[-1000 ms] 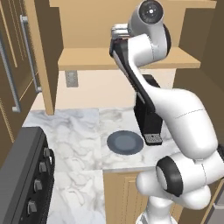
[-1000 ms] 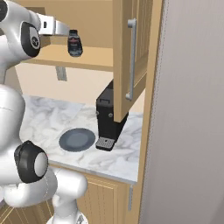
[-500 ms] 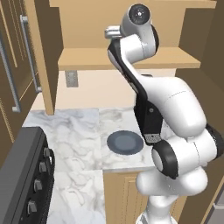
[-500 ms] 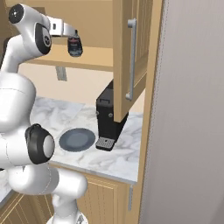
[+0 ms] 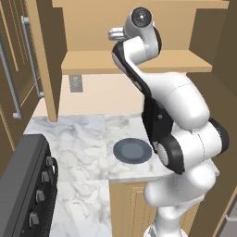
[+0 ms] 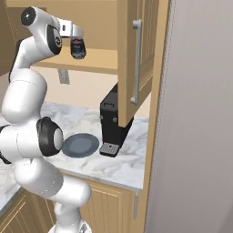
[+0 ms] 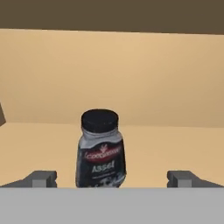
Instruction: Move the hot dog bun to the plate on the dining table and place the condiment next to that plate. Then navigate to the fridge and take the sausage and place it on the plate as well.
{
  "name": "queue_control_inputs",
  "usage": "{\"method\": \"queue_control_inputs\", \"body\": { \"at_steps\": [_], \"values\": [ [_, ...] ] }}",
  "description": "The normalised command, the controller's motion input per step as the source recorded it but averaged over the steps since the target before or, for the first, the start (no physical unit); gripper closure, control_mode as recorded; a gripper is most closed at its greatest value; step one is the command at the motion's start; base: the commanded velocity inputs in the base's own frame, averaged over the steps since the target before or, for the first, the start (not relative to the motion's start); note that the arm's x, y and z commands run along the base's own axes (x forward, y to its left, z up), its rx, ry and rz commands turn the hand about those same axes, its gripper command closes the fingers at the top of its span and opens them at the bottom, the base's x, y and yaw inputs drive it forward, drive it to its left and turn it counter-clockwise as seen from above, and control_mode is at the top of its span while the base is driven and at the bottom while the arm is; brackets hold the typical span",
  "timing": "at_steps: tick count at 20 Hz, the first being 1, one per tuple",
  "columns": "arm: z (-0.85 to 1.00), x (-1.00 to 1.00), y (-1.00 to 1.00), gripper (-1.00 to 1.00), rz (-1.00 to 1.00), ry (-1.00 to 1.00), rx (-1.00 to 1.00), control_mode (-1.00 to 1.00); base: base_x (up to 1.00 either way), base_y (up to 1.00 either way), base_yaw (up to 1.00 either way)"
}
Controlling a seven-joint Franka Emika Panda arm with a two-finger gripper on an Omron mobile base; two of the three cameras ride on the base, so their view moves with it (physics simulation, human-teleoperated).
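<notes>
Condiment (image 7: 101, 151) upright on the wooden shelf (image 5: 97, 62), just ahead of the pincer (image 7: 113, 178) and between its spread fingers (image 7: 42, 178) — nothing gripped yet, blue-grey plate (image 6: 80, 145) on the marble worktop (image 6: 123, 166) below, black coffee machine (image 6: 110, 123) beside it — cabinet door (image 6: 136, 54) hanging open to the right.

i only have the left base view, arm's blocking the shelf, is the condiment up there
Observer: yes, the condiment stands upright on the wooden shelf, seen in the right base view.
Operator: gripper on it
Observer: no, the gripper is open; in the hand view its fingertips sit wide apart, short of the bottle.
Operator: anything beside it
Observer: the hand view shows bare shelf on both sides.
</notes>
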Motion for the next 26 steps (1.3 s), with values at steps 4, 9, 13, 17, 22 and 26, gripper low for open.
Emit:
{"method": "queue_control_inputs", "body": {
  "at_steps": [4,9,13,17,22,26],
  "values": [
    [0.0,0.46,0.0,-1.0,0.0,0.0,0.0,-1.0,0.0,0.0,0.0],
    [-0.01,0.45,0.0,-1.0,0.0,0.0,0.0,-1.0,0.0,0.0,0.0],
    [-0.06,0.45,0.01,-1.0,0.0,0.05,0.0,-1.0,0.0,0.0,0.0],
    [-0.17,0.45,0.11,-1.0,0.0,0.09,0.0,-1.0,0.0,0.0,0.0],
    [-0.07,0.39,0.16,-1.0,0.0,0.03,0.0,-1.0,0.0,0.0,0.0],
    [-0.01,0.19,0.11,1.0,0.0,0.0,0.0,-1.0,0.0,0.0,0.0]
  ]
}}
